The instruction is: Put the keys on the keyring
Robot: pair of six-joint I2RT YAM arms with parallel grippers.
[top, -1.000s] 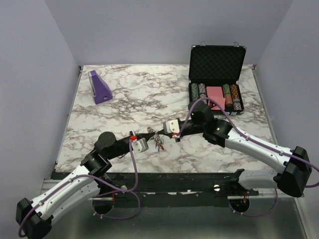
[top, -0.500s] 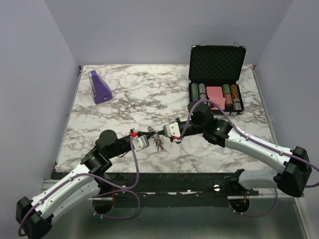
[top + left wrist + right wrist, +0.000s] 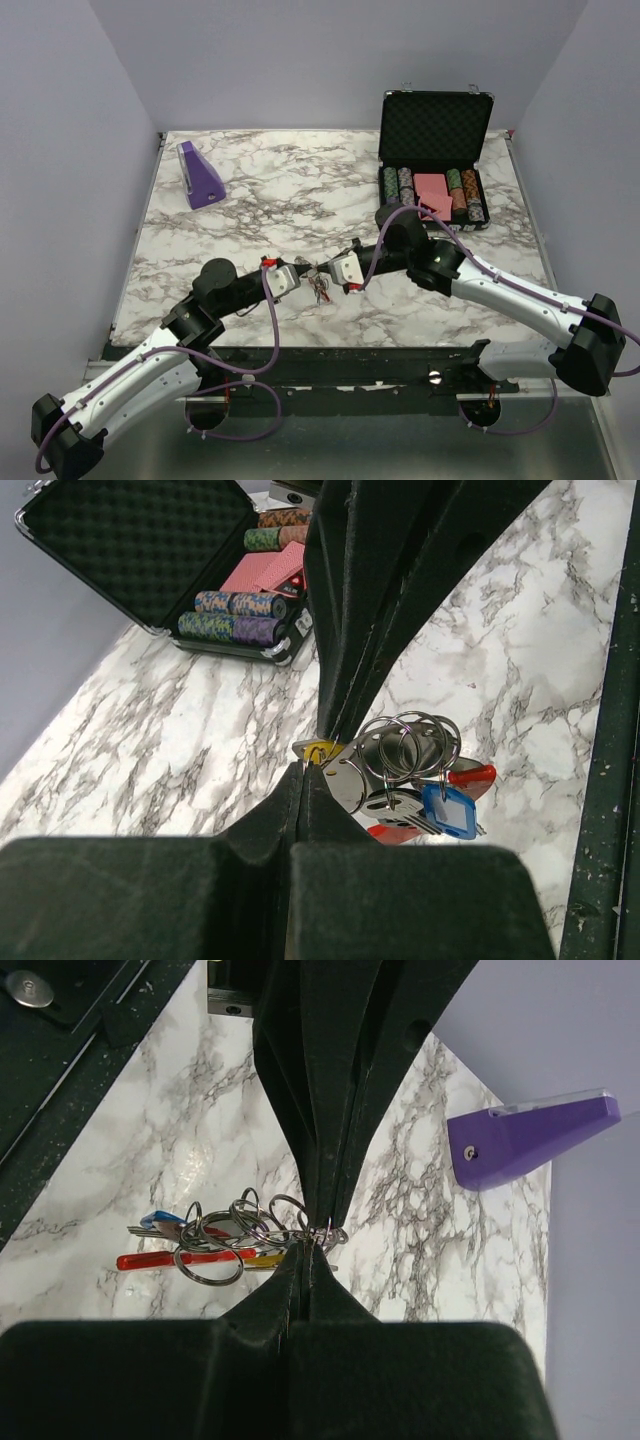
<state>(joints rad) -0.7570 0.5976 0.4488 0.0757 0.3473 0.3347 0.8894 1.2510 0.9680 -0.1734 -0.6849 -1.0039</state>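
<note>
My two grippers meet tip to tip well above the middle of the marble table. The left gripper (image 3: 304,767) is shut, with the yellow key (image 3: 318,750) pinched at its tips. My right gripper (image 3: 309,1247) is shut on a thin ring of the keyring (image 3: 238,1226). The bunch hangs beside the tips: several metal rings (image 3: 405,742), a red curved piece (image 3: 472,776), a grey metal tag (image 3: 345,780) and a blue key (image 3: 448,810). From above, the keyring (image 3: 320,291) dangles just under the left gripper (image 3: 307,271) and right gripper (image 3: 322,272).
An open black case of poker chips (image 3: 434,190) stands at the back right. A purple wedge (image 3: 201,176) sits at the back left. The table's dark front rail (image 3: 600,810) runs in front of the bunch.
Both grippers have turned a little, still tip to tip. The bunch stays between them.
</note>
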